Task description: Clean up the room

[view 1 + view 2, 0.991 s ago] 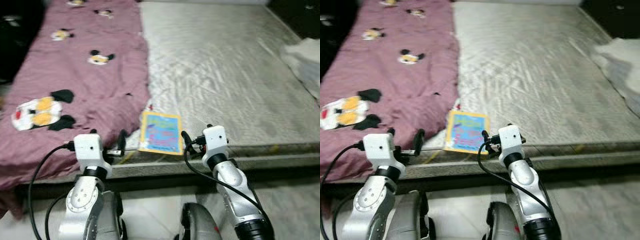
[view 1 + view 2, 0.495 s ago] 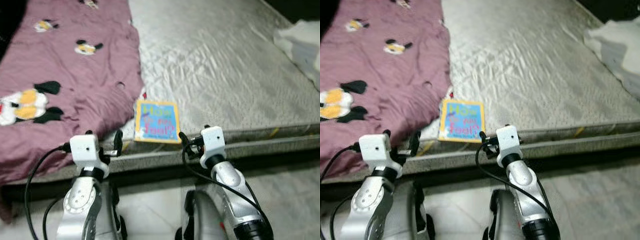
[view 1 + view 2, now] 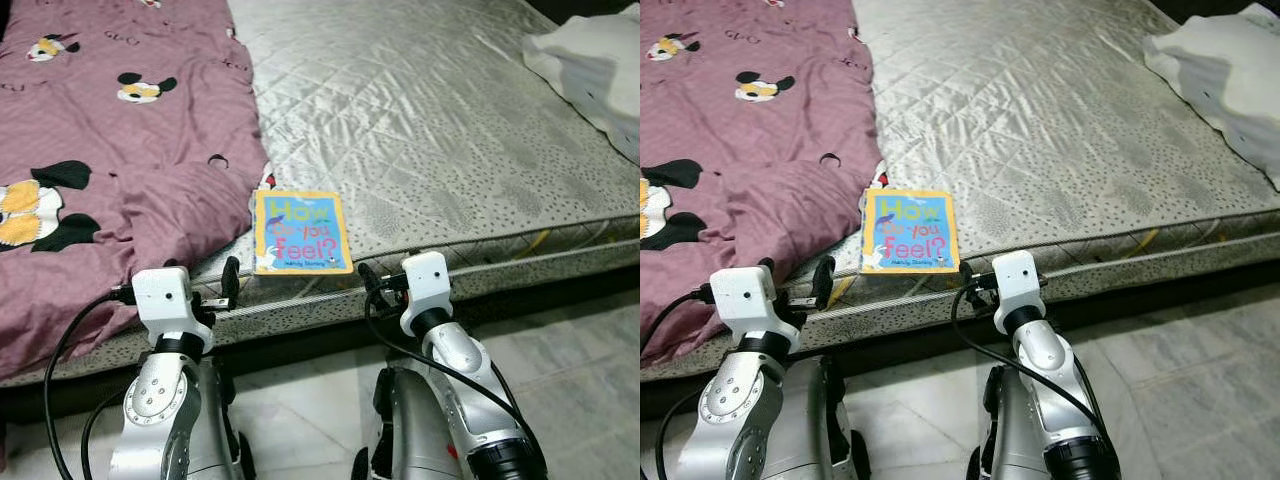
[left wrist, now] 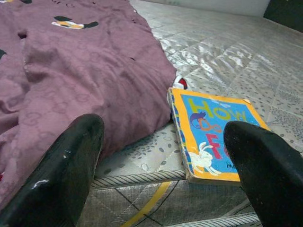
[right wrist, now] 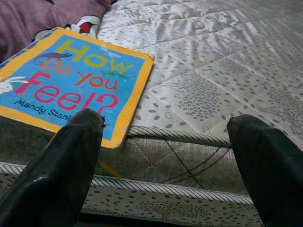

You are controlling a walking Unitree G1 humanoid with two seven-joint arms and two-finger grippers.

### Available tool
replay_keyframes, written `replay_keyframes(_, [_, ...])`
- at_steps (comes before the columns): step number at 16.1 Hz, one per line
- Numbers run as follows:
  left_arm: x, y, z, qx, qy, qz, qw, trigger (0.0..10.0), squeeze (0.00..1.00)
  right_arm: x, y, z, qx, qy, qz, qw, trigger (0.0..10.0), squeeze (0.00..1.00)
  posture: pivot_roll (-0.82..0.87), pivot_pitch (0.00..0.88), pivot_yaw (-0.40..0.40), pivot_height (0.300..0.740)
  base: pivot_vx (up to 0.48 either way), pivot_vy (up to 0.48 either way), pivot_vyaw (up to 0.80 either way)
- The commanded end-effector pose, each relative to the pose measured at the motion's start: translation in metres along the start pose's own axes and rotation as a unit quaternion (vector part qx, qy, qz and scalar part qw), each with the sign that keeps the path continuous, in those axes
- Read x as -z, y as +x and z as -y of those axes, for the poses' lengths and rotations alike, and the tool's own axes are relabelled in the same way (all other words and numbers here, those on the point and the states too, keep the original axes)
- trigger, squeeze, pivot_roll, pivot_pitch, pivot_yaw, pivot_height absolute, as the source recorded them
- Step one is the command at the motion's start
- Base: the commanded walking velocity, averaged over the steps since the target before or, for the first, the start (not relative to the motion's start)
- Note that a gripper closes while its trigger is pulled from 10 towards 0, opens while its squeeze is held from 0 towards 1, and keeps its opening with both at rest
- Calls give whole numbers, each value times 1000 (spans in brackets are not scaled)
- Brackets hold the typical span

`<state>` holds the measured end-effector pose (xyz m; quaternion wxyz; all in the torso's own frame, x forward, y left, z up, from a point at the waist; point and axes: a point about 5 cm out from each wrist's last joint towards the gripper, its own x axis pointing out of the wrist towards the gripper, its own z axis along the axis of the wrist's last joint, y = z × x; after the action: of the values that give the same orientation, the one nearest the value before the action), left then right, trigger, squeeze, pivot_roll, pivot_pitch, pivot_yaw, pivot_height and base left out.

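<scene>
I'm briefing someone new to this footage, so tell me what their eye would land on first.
The bright picture book with its yellow border lies flat at the near edge of the bare grey mattress, just beside the hem of the purple cartoon-print blanket that covers the robot's left side. The left gripper and right gripper sit open at the mattress edge, one either side of the book. A white bundle of bedding lies far right.

The book (image 3: 300, 232) hides part of its near edge behind the right gripper (image 5: 168, 165) finger (image 5: 71, 165) in the right wrist view, cutting off the author's name. A red-and-white patch (image 4: 179, 82) beside the book is part of the blanket's cartoon print. The white bedding (image 3: 590, 60) runs off the frame.
</scene>
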<state>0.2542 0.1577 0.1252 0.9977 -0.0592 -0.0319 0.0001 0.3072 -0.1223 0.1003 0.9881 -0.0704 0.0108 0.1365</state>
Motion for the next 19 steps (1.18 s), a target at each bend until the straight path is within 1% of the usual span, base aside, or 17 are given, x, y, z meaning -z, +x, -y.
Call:
replay_keyframes(1, [-1, 0, 1, 6, 0, 6, 1000, 10000, 0, 3, 0, 1, -1, 0, -7, 1000, 10000, 0, -17, 211, -57, 512, 450, 0, 0])
replay_keyframes(6, [-1, 1, 4, 16, -6, 4, 1000, 10000, 0, 3, 0, 1, -1, -2, -6, 1000, 10000, 0, -14, 203, -56, 512, 460, 0, 0])
replay_keyframes(8, [1, 1, 5, 10, -7, -3, 1000, 10000, 0, 4, 0, 1, -2, -4, -6, 1000, 10000, 0, -14, 200, -55, 512, 351, 0, 0])
replay_keyframes(10, [3, 2, 5, -2, -18, -13, 1000, 10000, 0, 4, 0, 1, -1, -7, -7, 1000, 10000, 0, -15, 198, -55, 512, 0, 0, 0])
replay_keyframes(14, [4, 2, 7, 0, -18, -13, 1000, 10000, 0, 5, -1, 3, 2, -10, -9, 1000, 10000, 0, -19, 198, -59, 512, 0, 0, 0])
replay_keyframes(17, [5, 2, 7, -8, -22, -17, 1000, 10000, 0, 4, -1, 4, -4, -23, -6, 1000, 10000, 0, -17, 204, -61, 512, 0, 0, 0])
replay_keyframes(19, [8, 0, 4, -18, -18, -29, 999, 10000, 0, 4, 0, 4, 0, -14, -5, 1000, 10000, 0, -19, 206, -60, 512, 0, 0, 0])
